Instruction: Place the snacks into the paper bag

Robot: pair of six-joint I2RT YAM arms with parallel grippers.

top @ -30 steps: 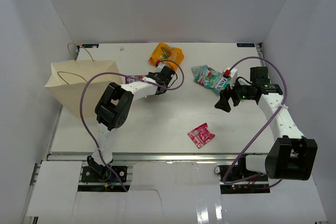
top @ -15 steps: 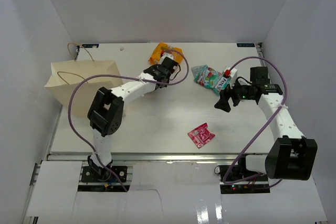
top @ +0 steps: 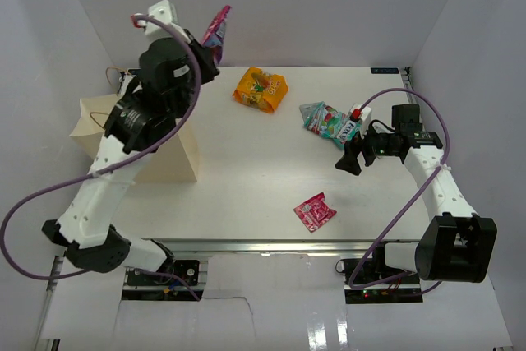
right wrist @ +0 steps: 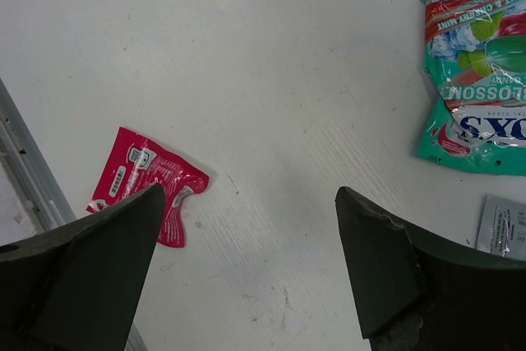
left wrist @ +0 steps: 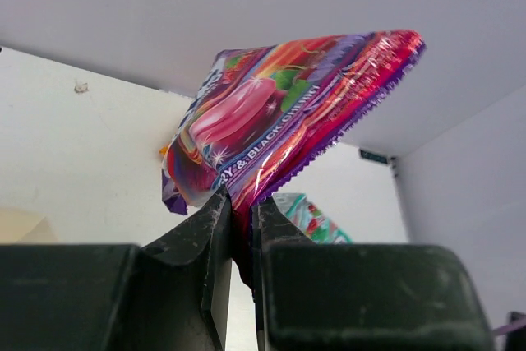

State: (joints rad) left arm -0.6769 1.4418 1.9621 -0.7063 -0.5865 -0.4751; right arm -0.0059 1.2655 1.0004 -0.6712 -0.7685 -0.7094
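Pink-and-purple cherry packet [left wrist: 279, 113]: nipped by its lower edge in the left gripper [left wrist: 240, 221], jaws clenched on it. It is held high near the back wall, above and a little right of the paper bag [top: 179, 158], probably so it can drop in. On the tabletop [top: 246, 178], well apart: orange packet [top: 261, 88], teal mint packet [top: 329, 121], red packet [top: 315, 211]. Right gripper [right wrist: 246, 260]: jaws spread, holding nothing, hovering between the teal and red packets.
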